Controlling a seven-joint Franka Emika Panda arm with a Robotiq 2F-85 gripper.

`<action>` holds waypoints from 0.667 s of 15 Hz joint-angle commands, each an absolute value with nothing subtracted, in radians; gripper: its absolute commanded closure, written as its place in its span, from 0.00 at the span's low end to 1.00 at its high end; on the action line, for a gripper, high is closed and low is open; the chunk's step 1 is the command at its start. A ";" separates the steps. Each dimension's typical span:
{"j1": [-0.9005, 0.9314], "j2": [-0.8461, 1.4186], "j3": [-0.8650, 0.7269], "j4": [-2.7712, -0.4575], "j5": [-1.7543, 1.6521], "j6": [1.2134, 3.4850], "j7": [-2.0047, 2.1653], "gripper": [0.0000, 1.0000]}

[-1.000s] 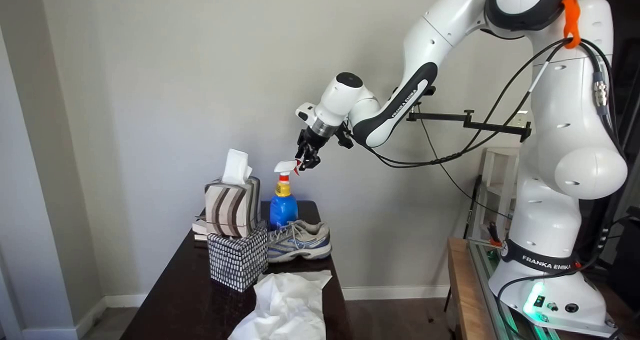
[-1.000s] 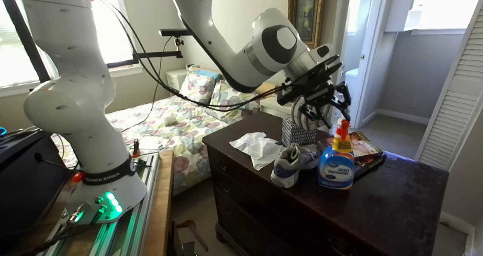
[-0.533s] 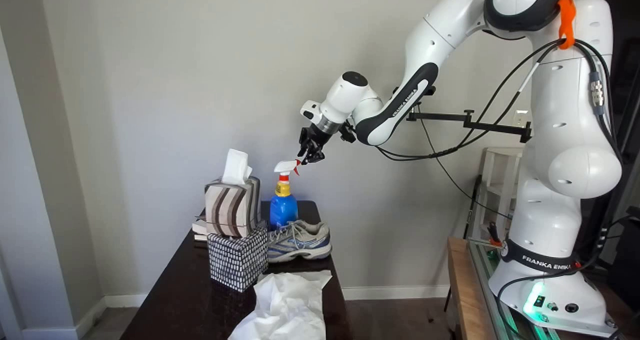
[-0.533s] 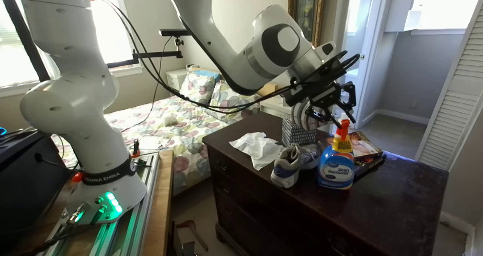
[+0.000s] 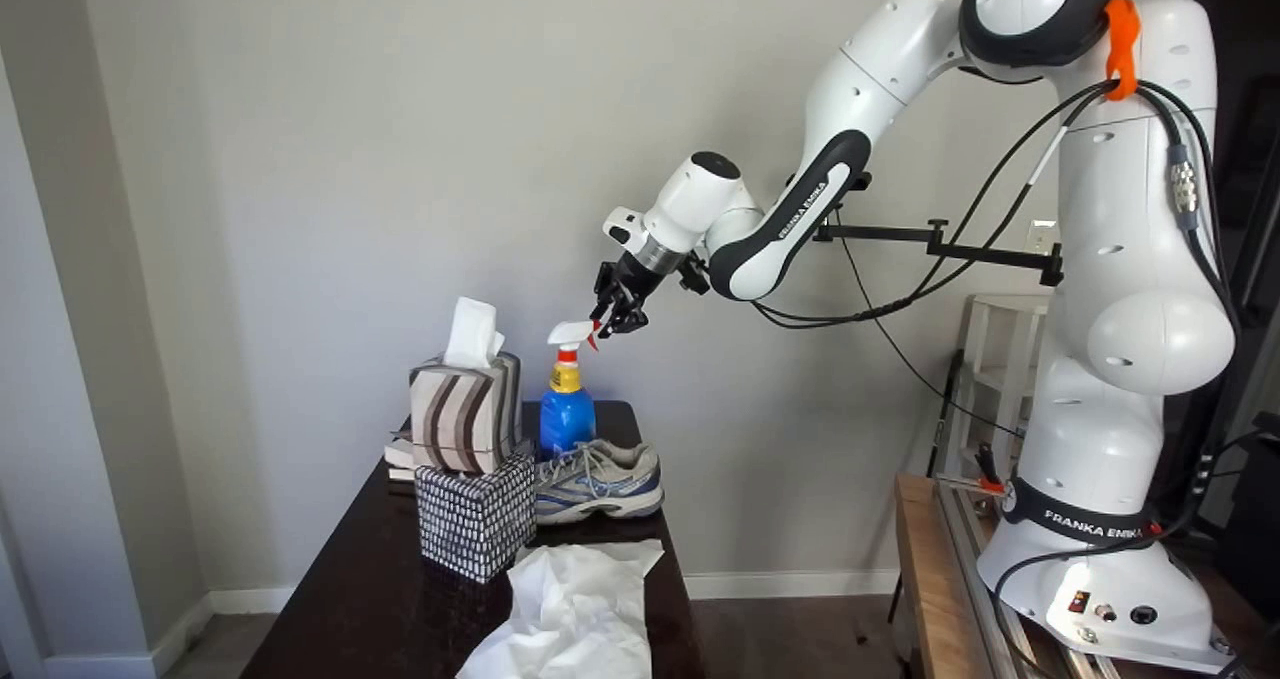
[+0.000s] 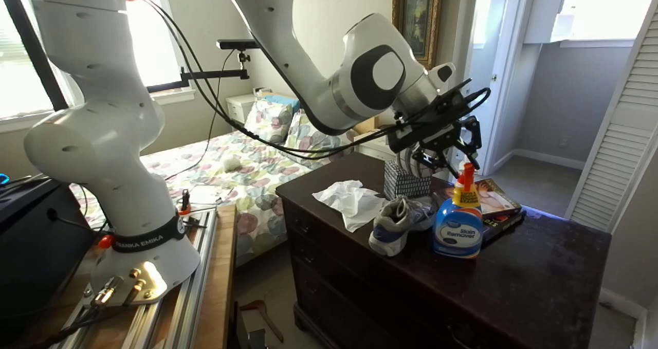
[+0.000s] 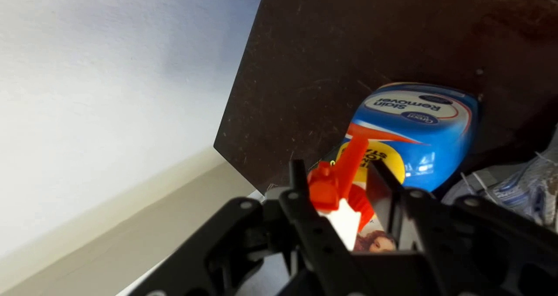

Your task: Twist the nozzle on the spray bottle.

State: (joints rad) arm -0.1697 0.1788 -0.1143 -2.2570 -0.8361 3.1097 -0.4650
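The dark dresser (image 7: 296, 69) fills the upper right of the wrist view, the gripper (image 7: 338, 174) juts from the bottom edge, jaws parted, the blue spray bottle (image 7: 436, 139) stands right of centre, its red nozzle (image 7: 323, 189) appearing between the jaws, contact unclear.

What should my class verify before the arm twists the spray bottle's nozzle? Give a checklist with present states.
1. Spray bottle upright on the dresser: ok.
2. End effector open, fingers apart: ok.
3. Nozzle centred between the fingers: not ok, it appears nearer the picture-left finger in the wrist view.
4. Fingers clear of the trigger: cannot tell.
5. Shoe apart from the spray bottle: cannot tell.
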 commanded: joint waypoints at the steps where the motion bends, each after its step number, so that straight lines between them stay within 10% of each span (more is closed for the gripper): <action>1: -0.222 0.185 -0.056 -2.271 -0.742 3.133 -0.562 0.79; 10: -0.362 0.184 0.124 -2.295 -0.511 3.110 -0.744 0.95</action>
